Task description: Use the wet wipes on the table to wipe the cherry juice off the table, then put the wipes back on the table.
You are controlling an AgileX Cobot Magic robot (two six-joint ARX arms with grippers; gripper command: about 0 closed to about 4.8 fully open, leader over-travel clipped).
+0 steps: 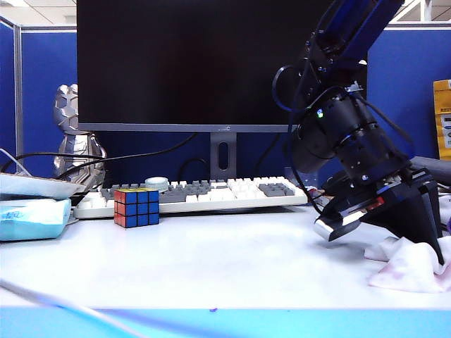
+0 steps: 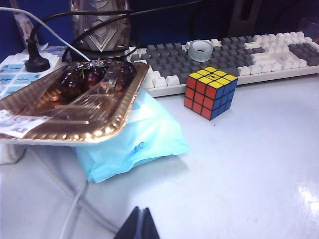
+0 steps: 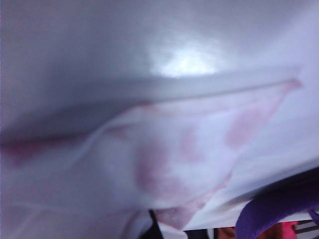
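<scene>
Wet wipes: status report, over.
Right gripper shut on wet wipes, pressed to table at right. Left gripper shut, idle. Rubik's cube well clear.

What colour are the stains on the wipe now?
Faint pink blotches on the white wipe, clearest in the right wrist view.

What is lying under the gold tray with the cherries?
The pale blue tissue pack lies under the gold tray, its front half sticking out onto the table. The tray covers the pack's rear part. A white cable also runs beneath.
</scene>
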